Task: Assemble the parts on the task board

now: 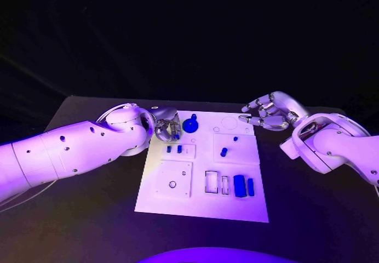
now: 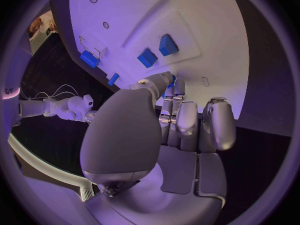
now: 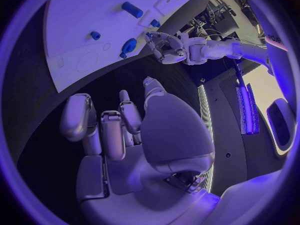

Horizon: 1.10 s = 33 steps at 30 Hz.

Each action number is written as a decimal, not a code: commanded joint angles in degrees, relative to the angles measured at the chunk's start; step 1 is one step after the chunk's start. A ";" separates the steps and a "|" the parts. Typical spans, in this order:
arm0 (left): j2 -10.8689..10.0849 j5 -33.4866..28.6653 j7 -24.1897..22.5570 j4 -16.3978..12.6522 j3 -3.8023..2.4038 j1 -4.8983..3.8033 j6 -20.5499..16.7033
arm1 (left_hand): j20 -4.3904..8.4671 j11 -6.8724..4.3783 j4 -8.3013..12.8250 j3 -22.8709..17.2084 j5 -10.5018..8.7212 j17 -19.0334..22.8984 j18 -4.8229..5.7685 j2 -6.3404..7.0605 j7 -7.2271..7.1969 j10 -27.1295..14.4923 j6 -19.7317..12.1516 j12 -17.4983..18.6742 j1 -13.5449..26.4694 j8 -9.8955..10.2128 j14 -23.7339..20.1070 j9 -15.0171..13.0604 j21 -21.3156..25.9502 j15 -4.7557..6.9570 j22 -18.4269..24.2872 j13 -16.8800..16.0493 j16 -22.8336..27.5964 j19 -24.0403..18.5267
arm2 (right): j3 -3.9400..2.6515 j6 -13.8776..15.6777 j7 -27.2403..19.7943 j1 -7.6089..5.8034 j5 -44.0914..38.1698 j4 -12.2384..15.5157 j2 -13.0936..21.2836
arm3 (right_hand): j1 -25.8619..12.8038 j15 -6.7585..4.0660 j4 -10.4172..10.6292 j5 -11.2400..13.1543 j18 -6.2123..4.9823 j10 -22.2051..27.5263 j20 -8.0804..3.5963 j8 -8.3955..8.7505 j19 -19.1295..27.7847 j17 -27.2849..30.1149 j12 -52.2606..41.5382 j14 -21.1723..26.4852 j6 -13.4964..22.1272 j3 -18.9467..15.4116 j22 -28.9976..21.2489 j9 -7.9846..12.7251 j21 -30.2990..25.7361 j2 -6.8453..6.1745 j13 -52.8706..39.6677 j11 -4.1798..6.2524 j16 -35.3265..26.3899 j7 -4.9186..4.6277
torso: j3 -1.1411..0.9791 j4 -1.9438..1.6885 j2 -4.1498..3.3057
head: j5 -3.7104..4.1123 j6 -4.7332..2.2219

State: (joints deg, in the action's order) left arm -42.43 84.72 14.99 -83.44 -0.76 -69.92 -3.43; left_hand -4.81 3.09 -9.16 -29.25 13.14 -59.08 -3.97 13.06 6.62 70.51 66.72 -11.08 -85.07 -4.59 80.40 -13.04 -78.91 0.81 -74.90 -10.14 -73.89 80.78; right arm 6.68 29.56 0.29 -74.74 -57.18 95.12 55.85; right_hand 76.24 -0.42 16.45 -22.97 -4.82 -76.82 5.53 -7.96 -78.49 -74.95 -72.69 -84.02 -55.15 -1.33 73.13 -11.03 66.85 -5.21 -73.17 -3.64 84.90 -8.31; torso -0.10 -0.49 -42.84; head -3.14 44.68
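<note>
Head view: my left hand (image 1: 165,125) hovers at the task board (image 1: 204,203), fingers curled just beside a round blue part (image 1: 190,124); whether it grips, I cannot tell. Left wrist view: blue blocks (image 2: 147,57) lie beyond the fingertips. Right wrist view: my right hand (image 3: 119,127) waits off-board, relaxed, holding nothing, presumably keeping clear.
</note>
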 commanded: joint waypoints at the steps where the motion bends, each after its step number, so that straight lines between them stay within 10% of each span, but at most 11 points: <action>1: 0.19 -0.30 0.32 0.04 0.01 0.02 1.52 | 0.09 -0.07 0.00 0.34 -0.09 0.00 0.62 0.05 0.07 0.27 0.33 0.39 0.42 -0.23 0.31 -0.05 -0.19 0.11 -5.41 -0.09 -0.19 0.34 | 0.00 -0.03 -0.50 0.04 -0.24 0.06 -0.04 | 0.15 -0.50 -0.16 -0.36 -0.37 0.01 -0.32 -0.26 -0.01 -6.36 -0.03 -3.81 0.00 0.01 0.00 0.09 -0.31 0.49 -0.01 0.39 -0.28 0.26 | 0.01 0.02 -0.02 | 0.06 0.03; 33: 0.88 -0.14 0.75 0.98 0.04 0.02 1.54 | -0.18 0.53 -0.09 0.30 -0.02 0.26 0.67 0.97 1.01 0.40 -5.06 2.18 0.99 1.18 0.39 2.24 -0.17 -0.32 -5.55 -0.19 -0.54 0.53 | 0.00 0.10 -0.55 0.04 -0.24 0.11 0.04 | 0.05 -0.51 -0.10 -0.60 -0.46 0.20 -0.34 -0.32 0.17 -6.19 0.19 -3.77 0.03 -0.08 -0.29 0.12 -0.80 0.48 0.24 0.39 -0.41 0.26 | -0.02 -0.03 0.00 | 0.21 0.07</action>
State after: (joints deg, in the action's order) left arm -41.64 84.63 15.44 -82.35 -0.70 -69.90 -2.37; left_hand -5.02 3.40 -9.31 -29.10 13.14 -58.87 -3.98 13.82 7.65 70.81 61.96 -9.10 -84.31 -3.62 80.60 -10.91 -78.91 0.60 -74.95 -10.28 -74.10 80.99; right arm 6.68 29.63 0.25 -74.74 -57.17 95.21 55.91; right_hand 76.24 -0.42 16.45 -23.42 -4.82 -76.82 5.53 -7.96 -78.49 -74.92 -72.69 -84.02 -55.15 -1.33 72.90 -10.97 66.45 -5.22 -72.99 -3.64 84.68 -8.31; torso -0.13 -0.51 -42.82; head -2.91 44.81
